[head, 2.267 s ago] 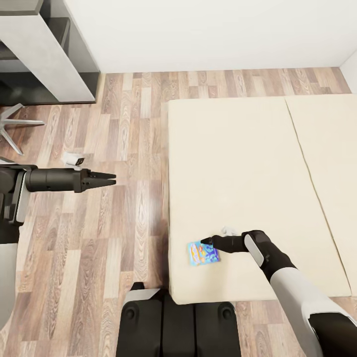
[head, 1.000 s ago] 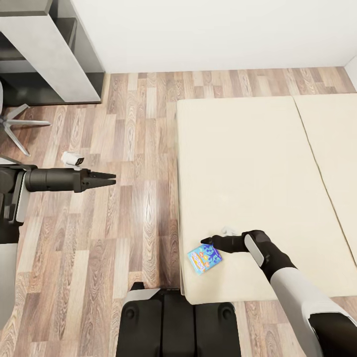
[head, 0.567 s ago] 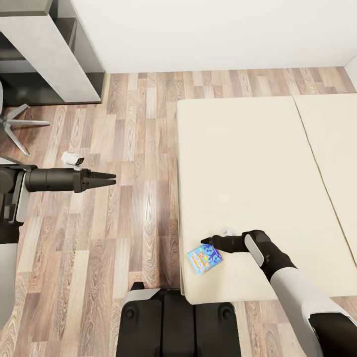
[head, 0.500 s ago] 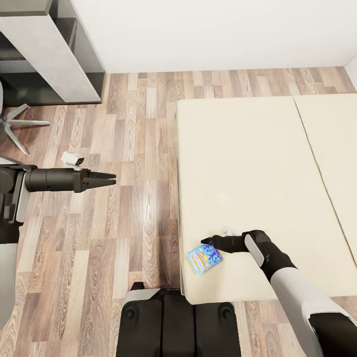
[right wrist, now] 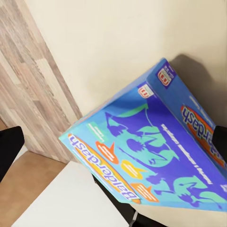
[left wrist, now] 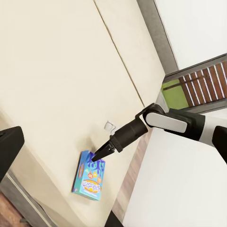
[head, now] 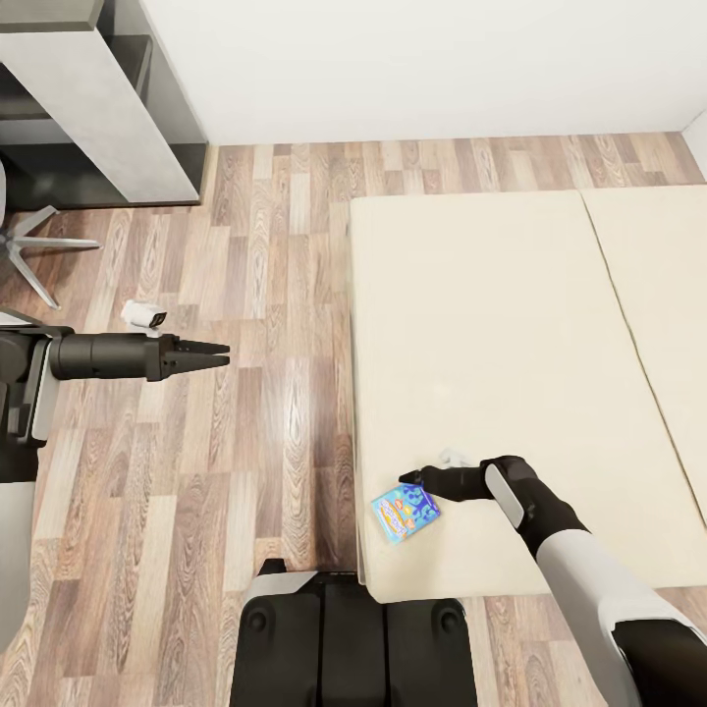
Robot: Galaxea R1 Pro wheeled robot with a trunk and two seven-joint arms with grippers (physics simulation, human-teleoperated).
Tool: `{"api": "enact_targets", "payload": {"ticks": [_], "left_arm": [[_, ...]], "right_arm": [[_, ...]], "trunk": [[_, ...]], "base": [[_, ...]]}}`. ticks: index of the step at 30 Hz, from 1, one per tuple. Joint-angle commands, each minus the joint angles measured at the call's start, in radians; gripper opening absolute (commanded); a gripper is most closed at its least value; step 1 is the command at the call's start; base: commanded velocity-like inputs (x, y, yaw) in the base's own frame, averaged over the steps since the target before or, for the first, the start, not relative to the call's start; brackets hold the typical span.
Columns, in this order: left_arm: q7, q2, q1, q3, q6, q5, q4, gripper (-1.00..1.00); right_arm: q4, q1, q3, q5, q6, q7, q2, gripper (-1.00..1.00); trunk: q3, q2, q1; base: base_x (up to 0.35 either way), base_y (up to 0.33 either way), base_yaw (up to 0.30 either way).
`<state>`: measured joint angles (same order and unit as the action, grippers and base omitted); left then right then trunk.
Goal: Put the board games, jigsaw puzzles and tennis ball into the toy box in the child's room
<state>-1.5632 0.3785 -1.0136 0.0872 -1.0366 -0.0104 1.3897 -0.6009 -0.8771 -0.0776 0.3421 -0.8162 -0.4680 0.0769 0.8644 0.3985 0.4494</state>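
Observation:
A blue board game (head: 405,511) with bright print sits tilted at the near left corner of the bed (head: 491,314). My right gripper (head: 407,479) is open at its upper edge. The left wrist view shows this from the side: the right gripper (left wrist: 98,156) is open at the top of the board game (left wrist: 90,177), which rests on the mattress (left wrist: 56,71). Close up in the right wrist view, the board game (right wrist: 151,156) reads "Balderdash". My left gripper (head: 226,353) hangs open over the wood floor, well left of the bed, holding nothing.
A grey desk (head: 88,98) with dark space beneath stands at the far left, with white chair legs (head: 29,255) beside it. A small white camera is mounted on my left wrist. Another small white camera is mounted on my right wrist.
Early on, the whole view shifted a little, so the bed edge sits further right, and the board game kept its place at my right gripper. Nothing has moved in the last second.

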Motion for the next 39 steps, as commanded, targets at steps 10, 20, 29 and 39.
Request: {"api": "enact_targets", "payload": {"ticks": [10,20,29,39], "left_arm": [[-0.003,0.000,0.000,-0.001,-0.011,0.000,0.000,1.00],[-0.003,0.000,0.000,-0.001,-0.011,0.000,0.000,1.00],[-0.003,0.000,0.000,0.000,-0.011,0.000,0.000,1.00],[-0.003,0.000,0.000,-0.001,-0.011,0.000,0.000,1.00]], "right_arm": [[0.001,0.000,-0.004,-0.002,-0.025,-0.002,0.003,1.00],[0.001,-0.002,-0.004,-0.003,-0.031,-0.003,0.003,1.00],[0.001,-0.003,-0.005,-0.004,-0.040,-0.003,0.016,1.00],[0.001,-0.003,-0.005,-0.005,-0.041,-0.003,0.020,1.00]], "trunk": [[0.001,0.002,0.001],[0.001,0.002,0.001],[0.001,0.002,0.001],[0.001,0.002,0.001]], "base": [[0.000,0.000,0.000],[0.000,0.000,0.000],[0.000,0.000,0.000],[0.000,0.000,0.000]]}}
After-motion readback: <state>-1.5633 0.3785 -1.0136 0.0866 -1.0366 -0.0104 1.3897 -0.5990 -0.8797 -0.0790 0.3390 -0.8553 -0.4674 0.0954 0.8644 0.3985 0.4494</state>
